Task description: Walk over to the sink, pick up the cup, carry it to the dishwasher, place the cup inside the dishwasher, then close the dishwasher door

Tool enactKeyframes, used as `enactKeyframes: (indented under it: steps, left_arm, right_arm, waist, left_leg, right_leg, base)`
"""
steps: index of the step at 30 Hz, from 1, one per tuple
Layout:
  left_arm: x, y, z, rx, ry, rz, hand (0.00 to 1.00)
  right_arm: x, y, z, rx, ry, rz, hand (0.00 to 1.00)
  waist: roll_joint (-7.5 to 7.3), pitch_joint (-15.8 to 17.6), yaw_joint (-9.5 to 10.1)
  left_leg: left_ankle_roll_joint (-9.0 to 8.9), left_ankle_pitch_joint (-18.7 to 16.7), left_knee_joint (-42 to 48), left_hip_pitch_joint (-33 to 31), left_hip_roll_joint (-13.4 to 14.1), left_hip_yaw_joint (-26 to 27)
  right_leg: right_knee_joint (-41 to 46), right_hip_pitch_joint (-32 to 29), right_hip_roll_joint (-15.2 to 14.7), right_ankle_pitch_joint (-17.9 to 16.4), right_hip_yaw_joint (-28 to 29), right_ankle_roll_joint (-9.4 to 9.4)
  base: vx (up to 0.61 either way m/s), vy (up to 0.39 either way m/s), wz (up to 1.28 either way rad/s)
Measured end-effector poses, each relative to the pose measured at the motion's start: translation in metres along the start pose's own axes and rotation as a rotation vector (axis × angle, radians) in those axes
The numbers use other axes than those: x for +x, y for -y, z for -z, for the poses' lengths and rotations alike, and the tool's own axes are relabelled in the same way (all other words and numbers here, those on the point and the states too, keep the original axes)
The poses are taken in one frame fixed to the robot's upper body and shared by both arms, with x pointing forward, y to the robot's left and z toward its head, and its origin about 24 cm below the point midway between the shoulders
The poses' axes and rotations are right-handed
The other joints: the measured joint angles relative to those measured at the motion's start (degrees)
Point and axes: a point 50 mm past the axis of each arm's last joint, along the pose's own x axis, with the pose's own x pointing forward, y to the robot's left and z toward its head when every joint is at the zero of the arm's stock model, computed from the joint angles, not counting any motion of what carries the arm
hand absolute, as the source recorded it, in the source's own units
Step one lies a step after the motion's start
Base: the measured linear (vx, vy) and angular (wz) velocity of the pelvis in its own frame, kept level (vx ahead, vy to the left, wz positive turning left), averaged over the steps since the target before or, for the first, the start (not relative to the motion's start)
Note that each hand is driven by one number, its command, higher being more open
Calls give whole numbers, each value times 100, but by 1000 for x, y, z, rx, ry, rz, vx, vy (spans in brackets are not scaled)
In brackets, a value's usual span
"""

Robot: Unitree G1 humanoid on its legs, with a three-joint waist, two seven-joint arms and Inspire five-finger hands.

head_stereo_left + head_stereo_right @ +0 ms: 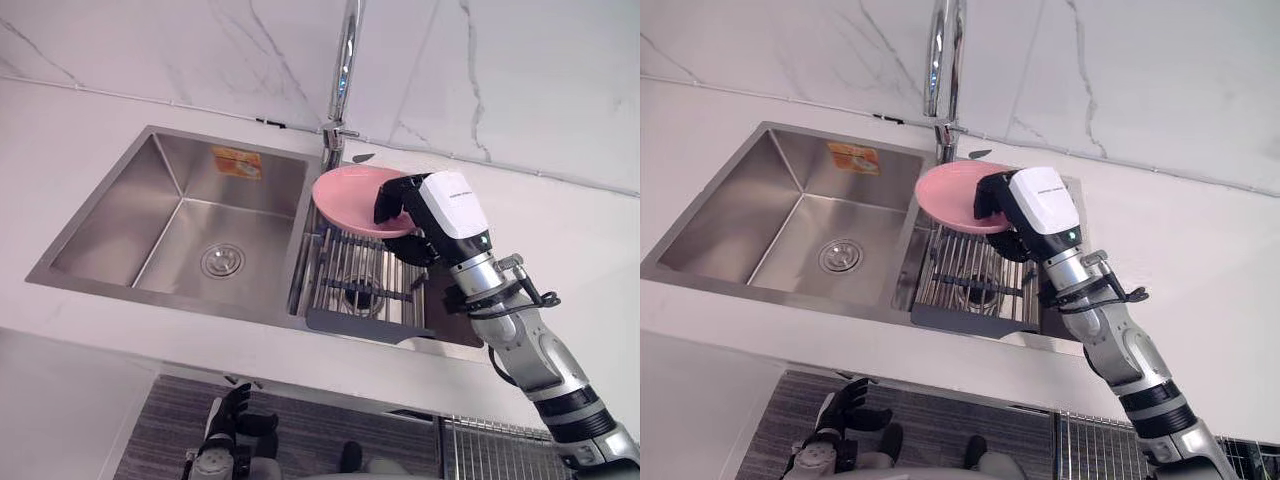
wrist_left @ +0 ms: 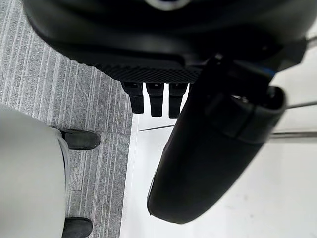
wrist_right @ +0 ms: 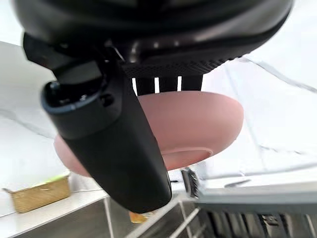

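Grey striped floor (image 1: 160, 430) nearest, left robot hand (image 1: 228, 425) hanging loose and empty above it, white bench (image 1: 100, 350) beyond, right robot hand (image 1: 400, 205) clasping pink plate (image 1: 340, 195) above wire rack (image 1: 345, 260) in steel sink (image 1: 130, 200), tap (image 1: 345, 60) behind.

Bright, even light; soft sheen on steel sink (image 1: 120, 215); shadows faint.
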Motion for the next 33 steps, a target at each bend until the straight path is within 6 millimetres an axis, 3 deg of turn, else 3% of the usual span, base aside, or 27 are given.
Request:
enactKeyframes:
  steps: [8, 18, 22, 28, 33]
  left_arm:
    - [0, 0, 1, 1, -7, 1, 90]
    - [-1, 1, 10, 8, -47, 5, 90]
    - [-2, 3, 11, 7, -56, 10, 90]
    - [-2, 7, 12, 5, -70, -1, 90]
    - [-3, 4, 17, -77, -117, -42, 90]
  right_arm:
    - [-25, 5, 4, 22, -91, 40, 30]
    - [-57, 5, -7, 112, -212, 114, 30]
    - [-68, 9, -10, 115, -249, 138, 30]
    - [-71, 20, -4, 72, -276, 203, 30]
    - [-68, 15, 5, 83, -338, 217, 30]
  waist:
    - [4, -4, -69]
    - [61, -70, -260]
    - [125, -143, -287]
    - [333, -198, -396]
    - [366, -179, -392]
  left_leg:
    - [13, -9, 0, 78, -5, 109]
    - [32, -51, 1, 248, 14, 289]
    - [30, -246, 236, 118, 29, 446]
    - [-16, -993, 1584, -552, 105, 705]
    - [70, -1207, 1755, -567, 81, 1247]
  right_leg:
    - [26, 0, -3, 0, 98, 0]
    - [71, 78, -5, -2, 287, -1]
    - [86, -24, 33, -8, 441, -8]
    - [253, -412, 231, 46, 956, -65]
    - [355, -875, 354, 266, 1878, 27]
  base:
    - [-19, 0, -7]
    - [-39, -2, -9]
    - [-14, -5, -20]
    - [22, -6, -43]
    - [-59, 44, -83]
